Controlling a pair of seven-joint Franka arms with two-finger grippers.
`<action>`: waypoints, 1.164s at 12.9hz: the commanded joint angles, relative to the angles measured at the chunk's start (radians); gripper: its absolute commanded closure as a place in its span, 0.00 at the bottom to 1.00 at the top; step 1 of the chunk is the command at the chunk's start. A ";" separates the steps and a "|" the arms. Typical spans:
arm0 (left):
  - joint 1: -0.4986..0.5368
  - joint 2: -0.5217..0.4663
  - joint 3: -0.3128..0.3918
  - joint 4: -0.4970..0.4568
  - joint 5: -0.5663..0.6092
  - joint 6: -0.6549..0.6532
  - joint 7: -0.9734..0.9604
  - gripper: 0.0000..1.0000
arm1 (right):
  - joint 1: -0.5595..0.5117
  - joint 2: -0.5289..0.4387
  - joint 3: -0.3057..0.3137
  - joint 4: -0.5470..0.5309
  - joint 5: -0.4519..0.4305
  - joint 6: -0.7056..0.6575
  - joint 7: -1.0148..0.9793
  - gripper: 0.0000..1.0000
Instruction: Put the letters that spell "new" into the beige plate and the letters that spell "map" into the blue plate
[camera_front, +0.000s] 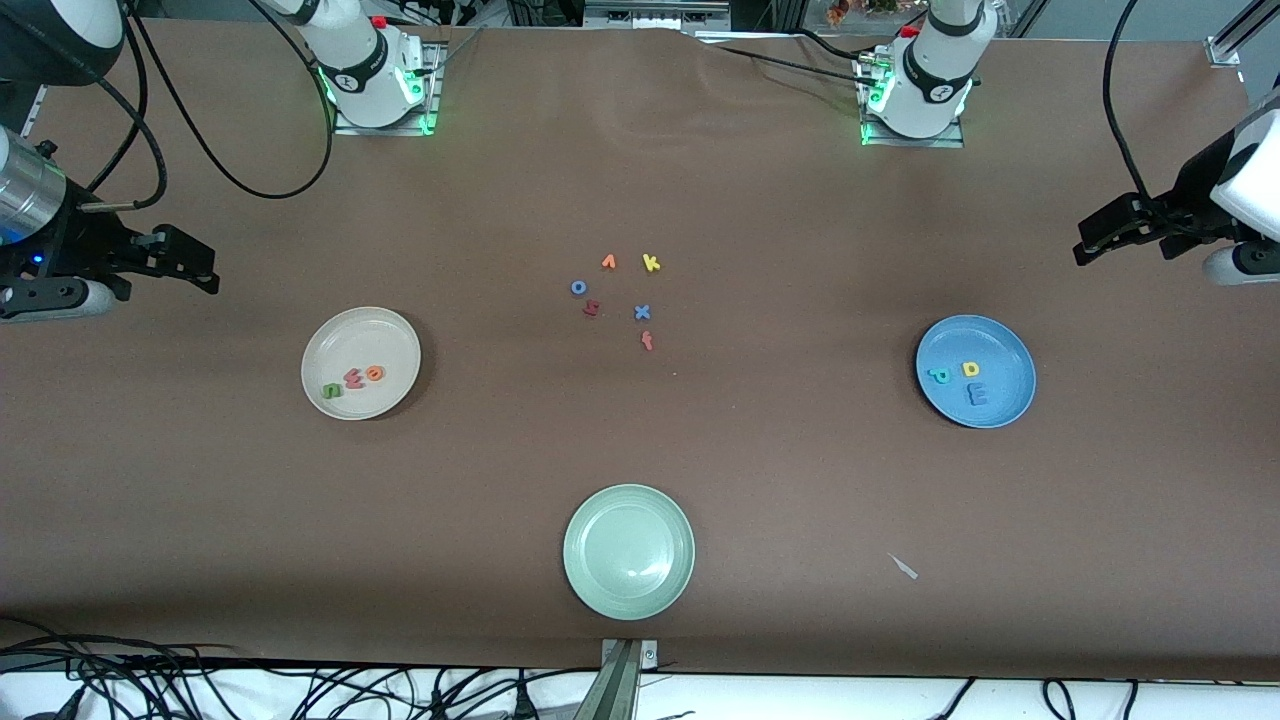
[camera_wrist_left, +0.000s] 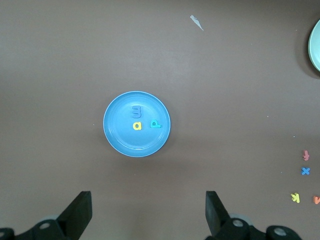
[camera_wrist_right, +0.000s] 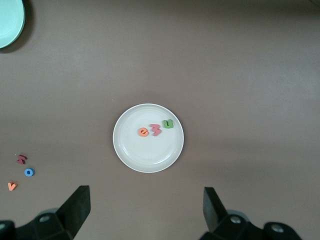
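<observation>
Already sorted, both claws released

Green n (camera_front: 331, 390), pinkish-red w (camera_front: 354, 378) and orange e (camera_front: 375, 373) lie in the beige plate (camera_front: 330, 345). Blue m (camera_front: 977, 395), yellow a (camera_front: 971, 369) and teal p (camera_front: 940, 376) lie in the blue plate (camera_front: 1010, 345). Left claw (camera_front: 1085, 245) and right claw (camera_front: 205, 272) hang open at the tabletop (camera_front: 780, 470) ends, holding nothing.

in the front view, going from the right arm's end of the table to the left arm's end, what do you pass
Right gripper → round cream-beige plate holding green n, pinkish-red w, orange e → cluster of loose foam letters → round light-blue plate holding teal p, yellow a, blue m → left gripper.
</observation>
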 joint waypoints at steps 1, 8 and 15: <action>0.002 -0.008 0.000 -0.009 0.002 0.008 0.014 0.00 | 0.000 0.005 0.001 0.009 0.013 0.011 -0.003 0.00; 0.002 -0.010 0.000 -0.009 0.002 0.008 0.014 0.00 | 0.000 0.018 0.001 0.015 0.017 0.029 0.000 0.00; 0.002 -0.008 0.000 -0.009 0.002 0.008 0.014 0.00 | -0.002 0.032 -0.002 0.013 -0.002 0.023 -0.002 0.00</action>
